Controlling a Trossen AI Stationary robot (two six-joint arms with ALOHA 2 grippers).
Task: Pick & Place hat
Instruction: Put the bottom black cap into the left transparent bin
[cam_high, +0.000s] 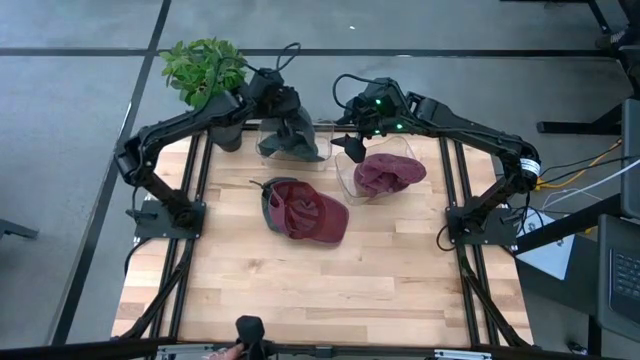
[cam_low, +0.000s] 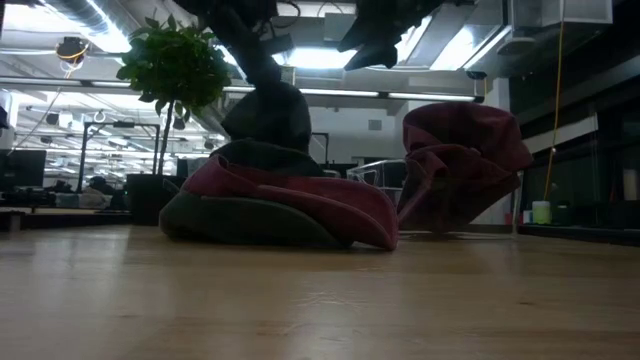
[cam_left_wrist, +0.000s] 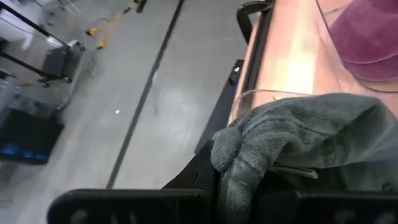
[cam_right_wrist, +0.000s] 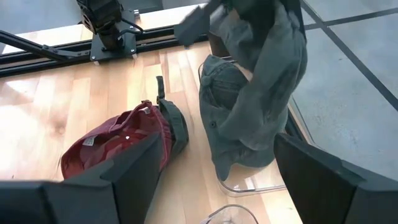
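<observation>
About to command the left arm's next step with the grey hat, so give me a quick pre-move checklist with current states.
1. Left tool shut on the grey fabric hat: ok.
2. Grey hat hanging over the clear plastic bin: ok.
3. Grey hat fully released into it: not ok.
4. Right tool open, empty, above the maroon hat in its clear container: ok.
5. Red cap lying on the wooden table, apart from both bins: ok.

A red cap (cam_high: 305, 210) is laid near the middle of the wooden surface (cam_high: 330, 285); two clear bins (cam_high: 352, 178) are set at its far edge.
</observation>
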